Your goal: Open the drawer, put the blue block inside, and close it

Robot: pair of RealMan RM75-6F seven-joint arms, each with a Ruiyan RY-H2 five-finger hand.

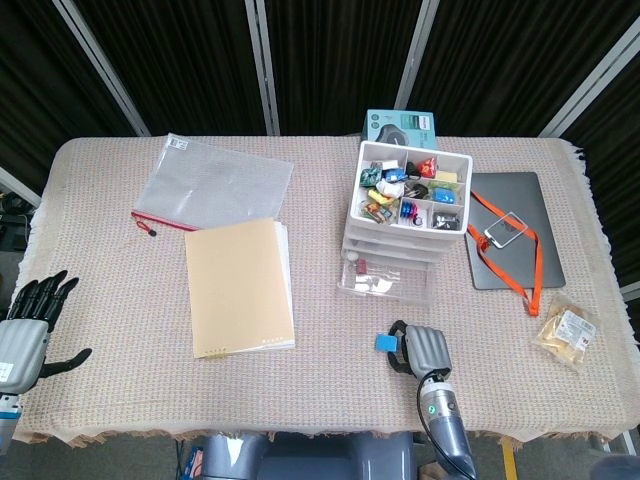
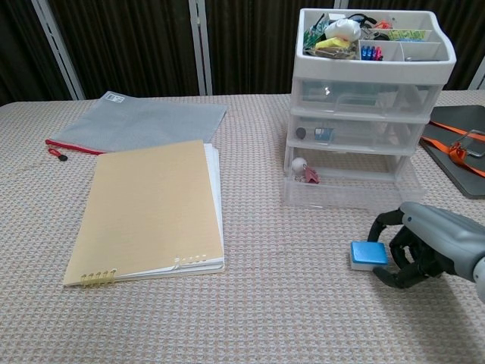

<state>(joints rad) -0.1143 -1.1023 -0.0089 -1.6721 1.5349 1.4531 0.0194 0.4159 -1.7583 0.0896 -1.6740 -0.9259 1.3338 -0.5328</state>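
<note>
Only head view shows left hand [image 1: 22,340].

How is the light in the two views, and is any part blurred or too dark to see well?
Head view: even overhead light, table sharp, the curtains behind nearly black. Chest view: soft light, the right hand casts only a faint shadow by the blue block; the clear drawer unit shows mild reflections, so its contents are hard to read. No motion blur in either.

Right hand [image 2: 424,246] curled; left hand [image 1: 22,335] spread apart.
</note>
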